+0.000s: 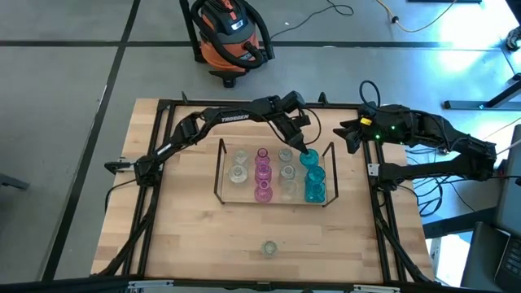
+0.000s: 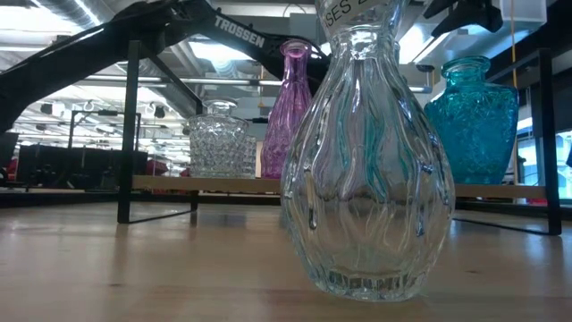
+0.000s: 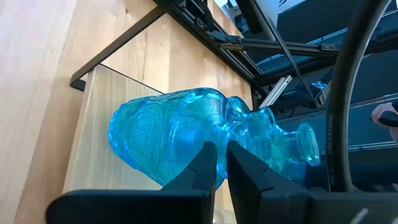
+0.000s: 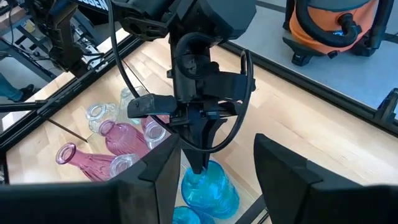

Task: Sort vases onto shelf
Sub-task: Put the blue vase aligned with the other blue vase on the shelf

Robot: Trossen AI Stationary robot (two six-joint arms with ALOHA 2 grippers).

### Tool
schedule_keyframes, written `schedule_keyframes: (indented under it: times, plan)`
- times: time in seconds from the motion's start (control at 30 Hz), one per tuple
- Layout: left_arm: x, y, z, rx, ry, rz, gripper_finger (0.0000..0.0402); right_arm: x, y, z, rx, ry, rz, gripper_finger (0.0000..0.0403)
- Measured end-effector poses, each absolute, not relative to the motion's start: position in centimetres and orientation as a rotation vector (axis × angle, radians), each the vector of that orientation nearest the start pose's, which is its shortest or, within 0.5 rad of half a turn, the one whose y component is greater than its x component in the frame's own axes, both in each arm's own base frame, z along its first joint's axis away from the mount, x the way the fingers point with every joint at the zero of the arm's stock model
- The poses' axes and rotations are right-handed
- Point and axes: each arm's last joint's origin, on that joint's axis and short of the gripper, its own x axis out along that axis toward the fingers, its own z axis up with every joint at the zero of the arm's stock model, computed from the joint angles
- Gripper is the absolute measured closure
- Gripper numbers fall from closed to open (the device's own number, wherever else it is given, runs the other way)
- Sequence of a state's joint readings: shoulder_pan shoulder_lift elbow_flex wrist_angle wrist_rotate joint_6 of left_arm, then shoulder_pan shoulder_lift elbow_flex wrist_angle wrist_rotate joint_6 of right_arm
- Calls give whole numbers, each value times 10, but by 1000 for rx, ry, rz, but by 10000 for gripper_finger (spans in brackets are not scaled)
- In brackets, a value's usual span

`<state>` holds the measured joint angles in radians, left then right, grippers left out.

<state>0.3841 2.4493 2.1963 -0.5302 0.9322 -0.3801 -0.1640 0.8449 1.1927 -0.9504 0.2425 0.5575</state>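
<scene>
**L gripper closed at teal vase at shelf's right end**

L gripper (image 1: 303, 146) sits over the far-right corner of the shelf (image 1: 220, 163), fingertips pointing down at the neck of a teal vase (image 1: 309, 159). In the L wrist view the fingers (image 3: 205, 165) are nearly together, only a thin gap showing, w/ the vase directly beyond the tips. Can't tell if they're pinching the rim or just clear of it; looks shut and still, not a release underway.

R gripper (image 1: 348, 134) waits just off the shelf's right end, near the table edge, jaws part open, holding nothing. It faces the L gripper (image 4: 198, 163) and teal vase (image 4: 208, 190).

Shelf contents, high view: clear col at left, then pink vases (image 1: 262, 172), another clear col, teal col at right. One clear vase (image 1: 269, 247) stands alone on the table (image 1: 187, 236) near the front edge, well apart from the shelf – prob next to go.

Doing a release well, imo:
- Open fully before moving; a half-open finger snagging the lip would tip the vase.
- Withdraw straight up along the neck axis, no sideways drift – teal neighbours and the wire end frame are close by.
- Check vase stands upright on the base and isn't leaning on the next one.
- Glass is slick & top-heavy at the neck, so go slow.
- Keep R arm parked while L clears.
</scene>
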Motion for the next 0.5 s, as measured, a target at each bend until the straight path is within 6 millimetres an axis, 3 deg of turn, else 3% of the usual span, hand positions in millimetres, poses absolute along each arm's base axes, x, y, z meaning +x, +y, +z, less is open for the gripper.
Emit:
schedule_keyframes:
  times: [0.5]
  plan:
    - [505,181,209,-839,726,-400,376,131,-28,386,512,486,-543,226]
